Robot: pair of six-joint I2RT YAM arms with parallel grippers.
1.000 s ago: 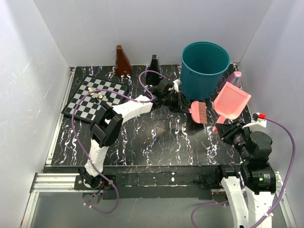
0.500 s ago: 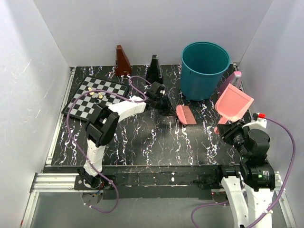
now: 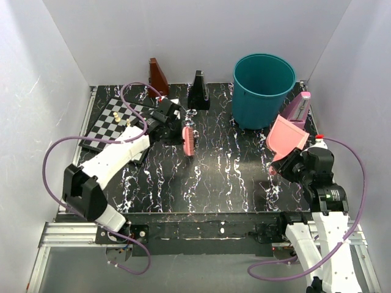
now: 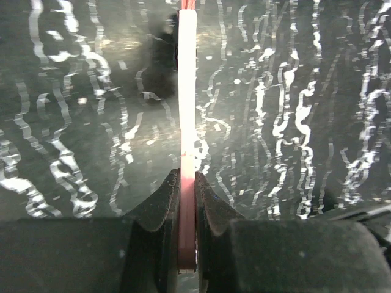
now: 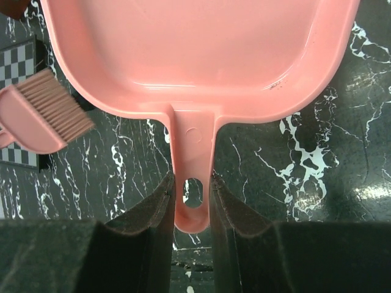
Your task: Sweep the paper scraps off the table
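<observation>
- Beside the chessboard, the left claw stays clamped on the brush, swung over from the bin; the right claw grips the dustpan handle, now tipped lower
- On the table no paper scraps show; sweeping looks finished
- The right wrist and overhead views both show the pan's inside bare; only the overhead shows the bin

The top camera looks steeply down from above and behind the arm bases at its bottom edge, taking in the whole table. The left wrist camera sits close over the tabletop, sighting along the left gripper and the pink brush edge-on. The right wrist camera looks past the right gripper at the pink dustpan filling its upper frame; all three views share the brush.
</observation>
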